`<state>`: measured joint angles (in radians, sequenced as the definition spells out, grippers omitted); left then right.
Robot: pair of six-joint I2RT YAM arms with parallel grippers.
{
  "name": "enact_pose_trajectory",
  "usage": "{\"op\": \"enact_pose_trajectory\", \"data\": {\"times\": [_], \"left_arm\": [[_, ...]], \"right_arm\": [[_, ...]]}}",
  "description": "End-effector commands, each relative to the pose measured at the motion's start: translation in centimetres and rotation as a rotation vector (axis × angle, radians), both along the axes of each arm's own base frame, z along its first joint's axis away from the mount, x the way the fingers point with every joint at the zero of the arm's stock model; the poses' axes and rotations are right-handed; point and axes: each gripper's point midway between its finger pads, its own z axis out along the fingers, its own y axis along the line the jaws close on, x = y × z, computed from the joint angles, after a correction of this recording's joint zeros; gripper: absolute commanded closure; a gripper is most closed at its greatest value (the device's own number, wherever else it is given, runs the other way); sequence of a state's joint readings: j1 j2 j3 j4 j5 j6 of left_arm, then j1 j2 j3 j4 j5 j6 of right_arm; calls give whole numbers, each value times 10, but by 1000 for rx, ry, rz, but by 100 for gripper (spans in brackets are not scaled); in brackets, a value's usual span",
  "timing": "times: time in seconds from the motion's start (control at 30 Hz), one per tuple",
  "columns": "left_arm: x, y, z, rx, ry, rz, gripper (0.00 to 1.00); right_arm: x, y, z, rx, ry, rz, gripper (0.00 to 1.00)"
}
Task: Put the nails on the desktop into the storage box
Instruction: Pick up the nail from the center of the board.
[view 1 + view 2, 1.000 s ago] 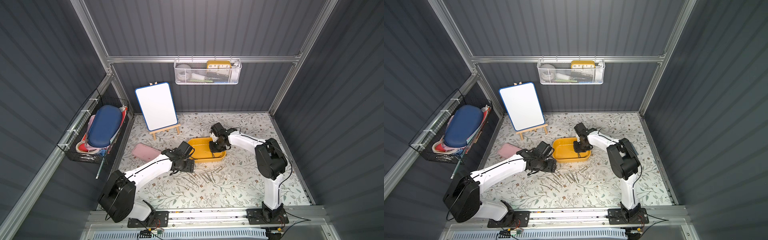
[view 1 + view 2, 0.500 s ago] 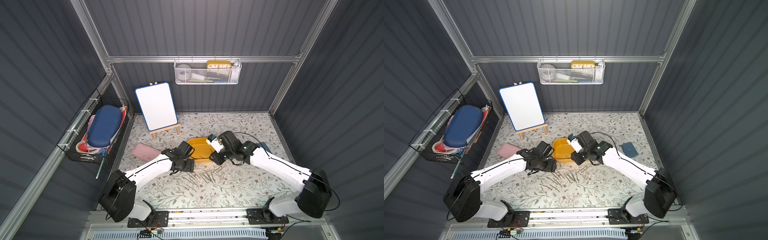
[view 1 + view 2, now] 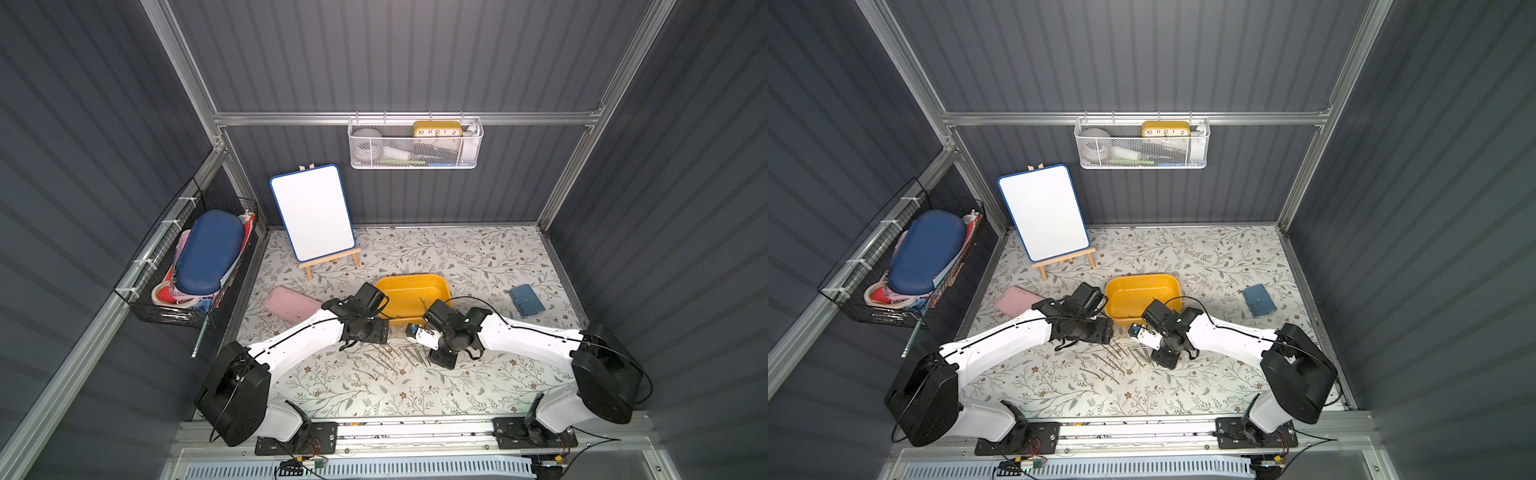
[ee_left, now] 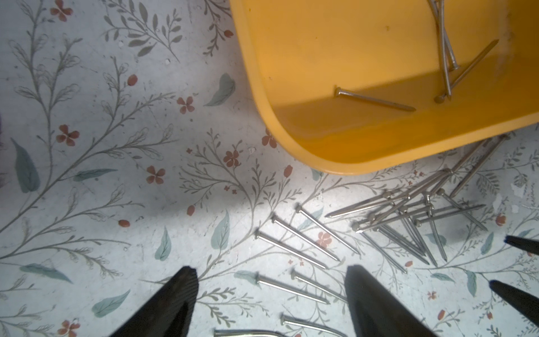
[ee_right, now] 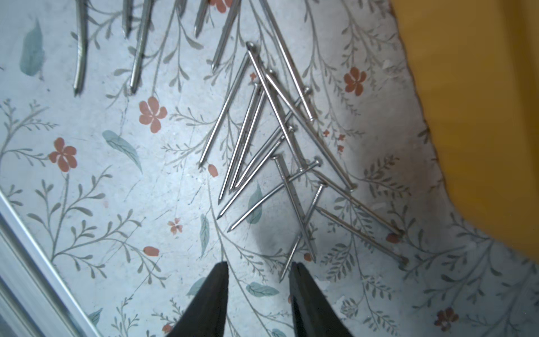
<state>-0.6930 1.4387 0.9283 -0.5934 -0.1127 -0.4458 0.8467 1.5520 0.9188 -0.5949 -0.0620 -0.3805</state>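
1. Most nails [image 5: 277, 146] lie heaped on the desktop [image 3: 457, 257], between its front edge and the storage box [image 3: 403, 291]; a few lie inside it.
2. The right gripper [image 5: 258, 263] has swung back from the box to the heap, jaws narrowly parted, empty (delivery made, we judge).
3. The left gripper [image 4: 271, 267] hovers wide, empty, over neighbouring nails.

Open desktop [image 3: 478, 257] across the upper right in a top view; at centre the yellow box [image 3: 409, 277], left arm [image 3: 299, 338] and right arm [image 3: 528, 340] hem in the nails [image 3: 384, 361].
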Motion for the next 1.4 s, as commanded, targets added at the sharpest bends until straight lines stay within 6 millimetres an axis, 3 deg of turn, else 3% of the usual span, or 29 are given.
{"op": "enact_pose_trajectory", "data": {"times": [0.0,0.43,0.8,1.07,1.37], "left_arm": [[-3,5,1,4,-7,-13,15],[-2,6,-4,18,0,-18,15],[-1,7,-5,20,0,-17,15],[-2,8,-6,24,-2,-19,15],[-2,8,-6,25,-2,-20,15]], "right_arm": [[8,6,-2,-11,-32,28,60],[29,8,-18,-74,-96,26,63],[24,6,-35,-97,-54,16,92],[25,9,-25,-64,-72,10,99],[27,14,28,50,-154,-11,100]]}}
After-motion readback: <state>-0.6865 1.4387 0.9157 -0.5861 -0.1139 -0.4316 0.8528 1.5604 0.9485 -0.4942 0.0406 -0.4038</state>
